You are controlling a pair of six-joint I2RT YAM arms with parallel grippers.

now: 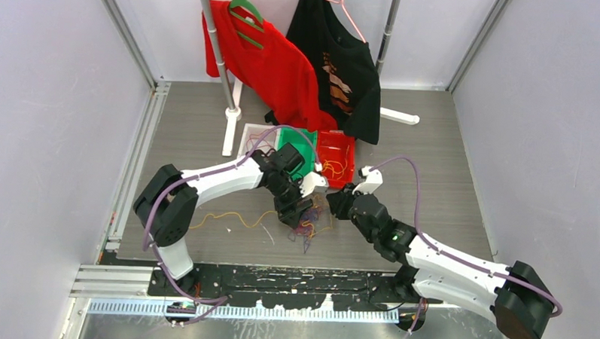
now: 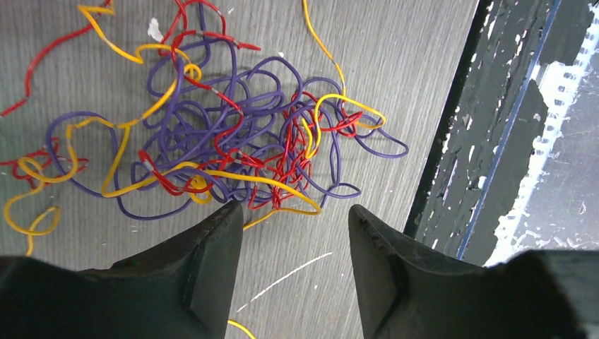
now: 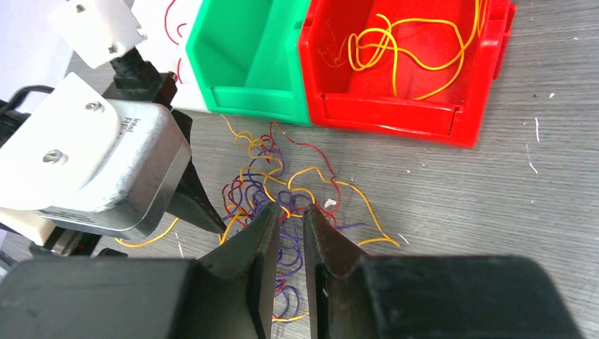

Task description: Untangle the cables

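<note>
The cables (image 2: 233, 134) lie in a knotted heap of purple, red and yellow strands on the grey table, also seen as the cables (image 1: 310, 226) between both arms and the cables (image 3: 282, 191) under the right fingers. My left gripper (image 2: 293, 212) is open just short of the heap's near edge, with a yellow strand between its fingertips. My right gripper (image 3: 289, 208) hovers at the heap's right edge with its jaws a narrow gap apart. Strands show through the gap and none is clamped. The left gripper (image 3: 106, 169) sits close on the left of the right wrist view.
A green bin (image 3: 247, 56) and a red bin (image 3: 487, 92) holding yellow strands stand just beyond the heap. A loose yellow strand (image 1: 227, 218) trails left. A clothes rack (image 1: 218, 53) with a red shirt (image 1: 270, 63) and a black shirt (image 1: 346, 65) stands behind. The table's dark front edge (image 2: 459, 141) is close.
</note>
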